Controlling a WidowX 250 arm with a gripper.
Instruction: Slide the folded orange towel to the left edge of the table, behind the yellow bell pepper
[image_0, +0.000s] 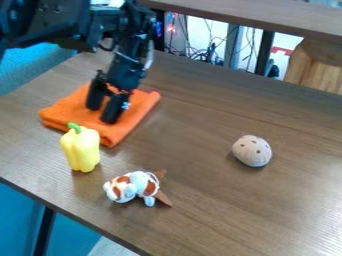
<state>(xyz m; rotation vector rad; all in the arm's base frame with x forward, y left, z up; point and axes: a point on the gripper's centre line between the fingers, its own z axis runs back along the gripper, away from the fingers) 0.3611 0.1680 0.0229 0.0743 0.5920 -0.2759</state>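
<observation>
The black gripper (102, 112) hangs over the folded orange cloth (125, 128) at the upper left, its two fingers spread with orange cloth showing between them. Its tips are at or just above the cloth; whether they touch it I cannot tell. In front of the cloth stands a yellow bell pepper (81, 149) with a green stem, upright. A small white and brown plush toy (138, 186) lies to the right of the pepper and nearer the table's front edge. Farther right rests a beige, egg-shaped object (252, 151) with dark spots.
The brown wooden table (200, 112) has its front edge running from the left down to the bottom. A raised wooden shelf (267, 19) crosses the top right, with cables (200, 52) behind the table. A wooden block-like piece (314, 65) stands at the upper right.
</observation>
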